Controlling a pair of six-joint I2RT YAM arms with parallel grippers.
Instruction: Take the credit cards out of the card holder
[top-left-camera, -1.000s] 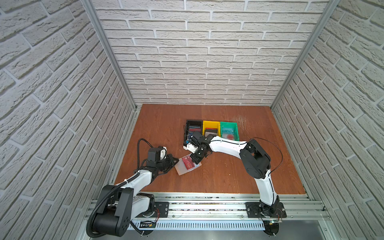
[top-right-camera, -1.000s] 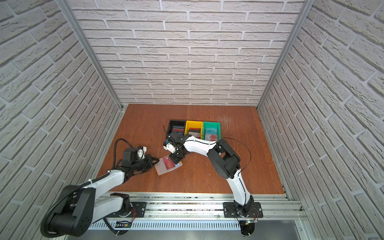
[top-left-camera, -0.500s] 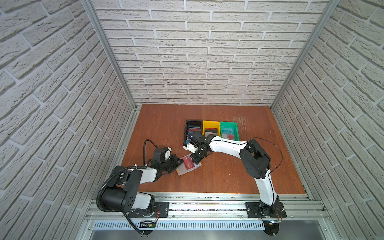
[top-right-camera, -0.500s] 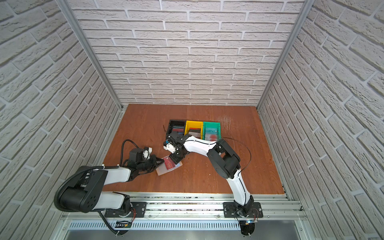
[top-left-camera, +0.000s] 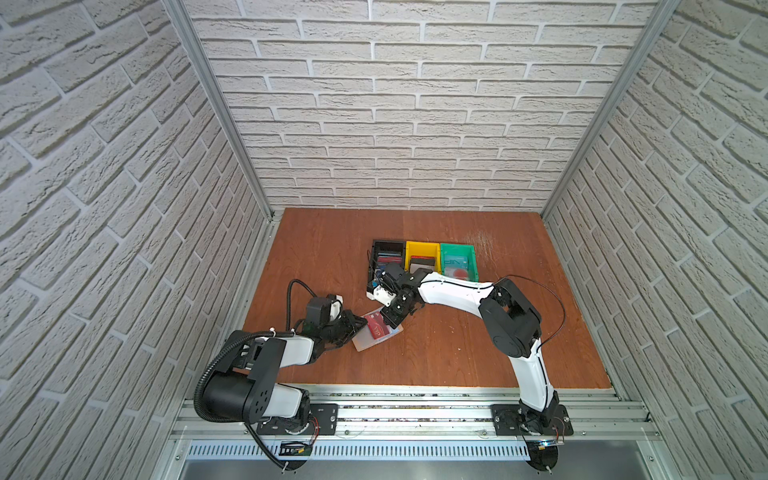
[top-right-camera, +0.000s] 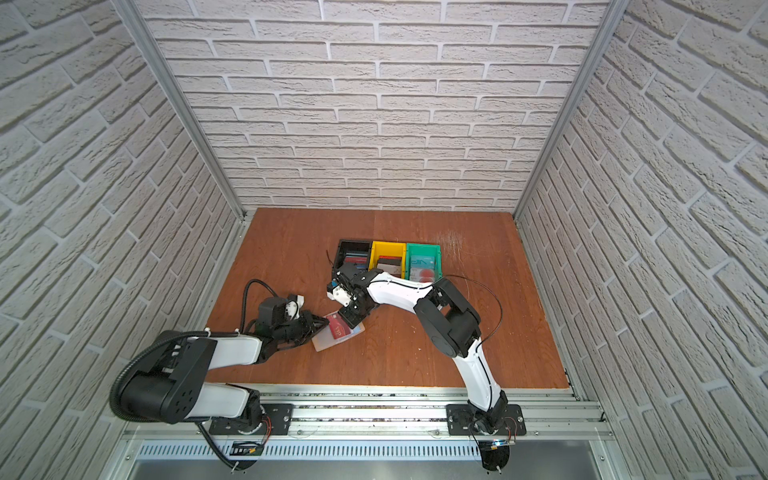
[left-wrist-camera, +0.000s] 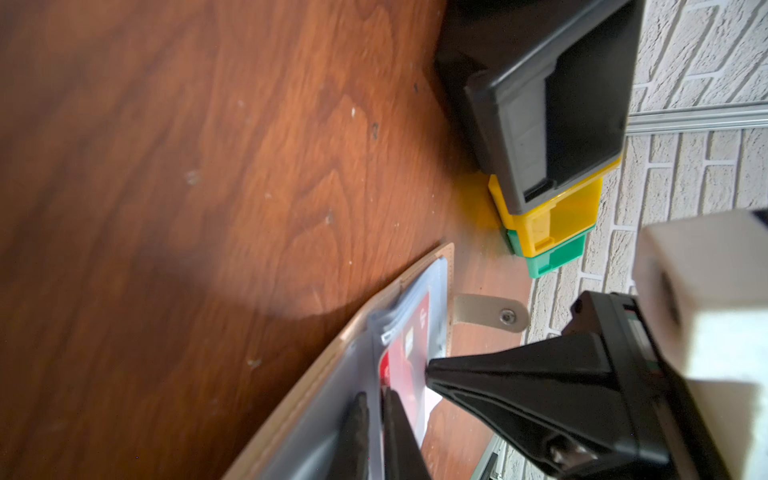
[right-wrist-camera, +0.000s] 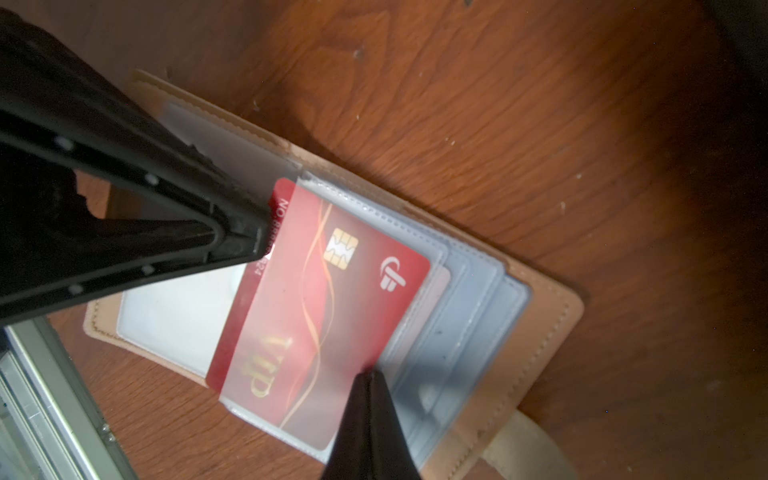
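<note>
At the left, the left claw (right-wrist-camera: 259, 237) meets the long edge of the red card (right-wrist-camera: 332, 299) where it sticks out of its sleeve (right-wrist-camera: 415, 316). Only a slit is seen between the jaws, and the edge is judged to be pinched there. The card holder (right-wrist-camera: 548, 324) lies open and flat on the counter (right-wrist-camera: 540, 124), between the two arms in both top views, in front of the bins. Further right, the right claw (right-wrist-camera: 368, 380) is pressed together with nothing held, its tip bearing down on the sleeve about midway along the card's far long edge.

The step in hand is judged to be drawing the card out. It is best pulled straight along the sleeve, low and level, so that the plastic is not bent. The downward press is better placed on the sleeve beside the card than on the card itself, or the whole booklet may be dragged. The pinch looks shallow, so a slip is possible.

In the holder, the pocket (right-wrist-camera: 166, 316) nearer the left arm appears empty, and the sleeves fanned behind the card look empty too. At the back, three bins stand in a touching row. Several cards, some reddish, are seen in the black bin (top-left-camera: 388, 245). A dark card is seen in the yellow bin (top-left-camera: 422, 247). A bluish lettered card and a pale one with a red circle lie in the green bin (top-left-camera: 457, 248).
</note>
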